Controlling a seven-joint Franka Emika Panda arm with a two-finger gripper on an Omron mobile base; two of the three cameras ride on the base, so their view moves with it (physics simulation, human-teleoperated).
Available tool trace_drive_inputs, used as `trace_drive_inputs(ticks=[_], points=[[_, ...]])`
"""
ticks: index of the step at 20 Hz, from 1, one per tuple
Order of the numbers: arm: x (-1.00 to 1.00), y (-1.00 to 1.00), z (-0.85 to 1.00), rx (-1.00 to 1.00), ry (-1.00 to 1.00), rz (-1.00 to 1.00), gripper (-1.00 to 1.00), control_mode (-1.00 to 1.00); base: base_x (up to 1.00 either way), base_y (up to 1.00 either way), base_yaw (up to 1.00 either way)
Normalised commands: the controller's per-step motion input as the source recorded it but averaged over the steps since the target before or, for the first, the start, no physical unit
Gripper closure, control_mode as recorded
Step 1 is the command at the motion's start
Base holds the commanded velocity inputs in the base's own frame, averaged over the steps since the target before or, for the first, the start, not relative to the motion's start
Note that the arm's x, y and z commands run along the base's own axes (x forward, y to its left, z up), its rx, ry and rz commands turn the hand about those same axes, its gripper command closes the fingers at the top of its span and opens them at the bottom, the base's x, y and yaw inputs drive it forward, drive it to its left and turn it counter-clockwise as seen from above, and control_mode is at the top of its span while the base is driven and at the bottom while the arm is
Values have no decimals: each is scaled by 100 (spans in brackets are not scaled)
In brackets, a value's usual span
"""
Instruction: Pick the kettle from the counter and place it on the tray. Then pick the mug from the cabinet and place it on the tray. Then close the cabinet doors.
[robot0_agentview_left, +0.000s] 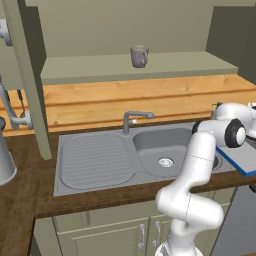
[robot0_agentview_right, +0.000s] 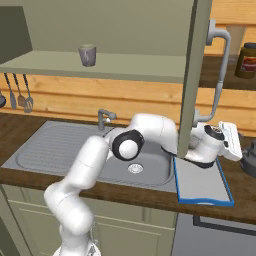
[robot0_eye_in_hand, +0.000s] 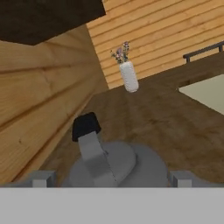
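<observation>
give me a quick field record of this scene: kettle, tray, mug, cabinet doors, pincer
kettle: squat dark grey metal kettle on dark brown wood counter, not on tray
tray: flat blue-rimmed pale grey tray right of grey steel sink, nothing on it
mug: small grey mug on sage-green cabinet shelf
cabinet doors: open
pincer: open, short of kettle, not gripping

You are looking at a home kitchen. A grey steel sink (robot0_agentview_left: 100, 160) with a ribbed draining board and a curved grey tap (robot0_agentview_left: 134, 119) is set into a dark brown wood-grain counter (robot0_agentview_left: 17, 205). Sage-green panelled cupboard doors (robot0_agentview_left: 107, 237) with silver handles sit beneath it. Above, an open sage-green wall cabinet (robot0_agentview_left: 125, 67) holds a small grey mug (robot0_agentview_left: 139, 56) on its shelf. Honey-coloured timber planks (robot0_agentview_left: 150, 100) line the wall, and metal cooking utensils (robot0_agentview_right: 17, 95) hang against them at one side. A brown jar (robot0_agentview_right: 248, 61) stands on a side shelf.
</observation>
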Motion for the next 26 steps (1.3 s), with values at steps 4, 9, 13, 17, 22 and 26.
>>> trace_drive_inputs(ticks=[4, 9, 13, 17, 22, 26], points=[[17, -33, -50, -2, -11, -3, -100, -100, 0, 0, 0], [18, -23, -50, -5, -12, -2, -100, -100, 0, 0, 0], [17, -26, -24, -11, -13, -2, -100, -100, 0, 0, 0], [12, -21, -13, -15, -12, -3, -100, -100, 0, 0, 0], [6, -16, -11, -11, -1, -6, -100, -100, 0, 0, 0], [2, -7, -11, -1, 0, -7, 100, -100, 0, 0, 0]])
